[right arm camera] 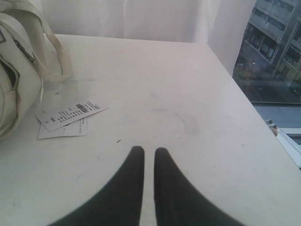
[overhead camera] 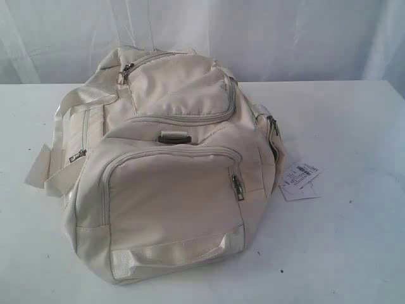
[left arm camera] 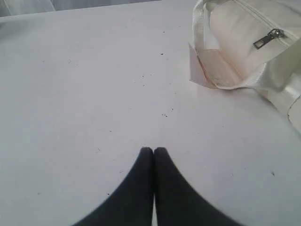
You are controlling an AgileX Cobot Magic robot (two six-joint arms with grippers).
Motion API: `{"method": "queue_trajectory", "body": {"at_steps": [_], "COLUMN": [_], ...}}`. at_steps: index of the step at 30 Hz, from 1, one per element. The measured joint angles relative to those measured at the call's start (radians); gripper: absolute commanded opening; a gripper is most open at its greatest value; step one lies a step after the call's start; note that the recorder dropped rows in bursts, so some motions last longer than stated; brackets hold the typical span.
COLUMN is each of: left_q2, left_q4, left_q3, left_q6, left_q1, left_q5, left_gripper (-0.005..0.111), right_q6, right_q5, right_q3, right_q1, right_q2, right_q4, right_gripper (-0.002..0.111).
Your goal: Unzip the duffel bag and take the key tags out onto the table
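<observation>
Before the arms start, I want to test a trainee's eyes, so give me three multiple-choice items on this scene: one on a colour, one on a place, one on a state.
1. What colour is the large fabric duffel bag?
A) black
B) cream
C) red

2. Where does the white paper label lie?
A) on top of the bag
B) on the white flat table, beside the bag on the right arm's side
C) inside an open pocket

3. How does the left gripper stand?
A) wide open
B) clamped on a zipper pull
C) shut, holding nothing

Answers:
1 B, the fabric is pale cream all over.
2 B, the label rests on the tabletop next to the bag's end.
3 C, its jaws meet with nothing between them.
</observation>
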Motion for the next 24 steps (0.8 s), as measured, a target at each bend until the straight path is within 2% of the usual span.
{"method": "queue_trajectory", "body": {"at_steps": [12,15,18,19,21,24], "left_q2": [0.000,0.000,0.000,-0.001,-0.001,-0.001], "left_q4": [0.086,0.071,-0.018,-0.027,-0.047,-0.048], "left_q3": [0.000,0.000,0.000,0.000,0.000,0.000], "left_q6": [0.037,-0.005,-0.094,-0.105,-0.181,-0.272], "left_q1": [0.000,0.000,0.000,0.000,0.000,0.000], "left_q5": [-0.048,-0.061,-0.185,-0.218,-0.391,-0.503], "left_gripper": [0.003,0.003,0.003,0.003,0.003,0.003], "right_q6": [0.000,0.000,-0.023,-0.024,-0.028,-0.028], "right_q5": [-0.015,-0.022,-0.022,-0.022,-0.024,-0.024], "right_q3": [0.000,0.000,0.000,0.000,0.000,0.000], "right_q1": [0.000,0.000,0.000,0.000,0.000,0.000], "right_q2": [0.000,0.000,0.000,0.000,0.000,0.000], "right_q4": [-0.033,-0.038,-0.095,-0.101,-0.109,-0.111], "right_gripper": [0.009,0.009,0.009,0.009,0.009,0.009]}}
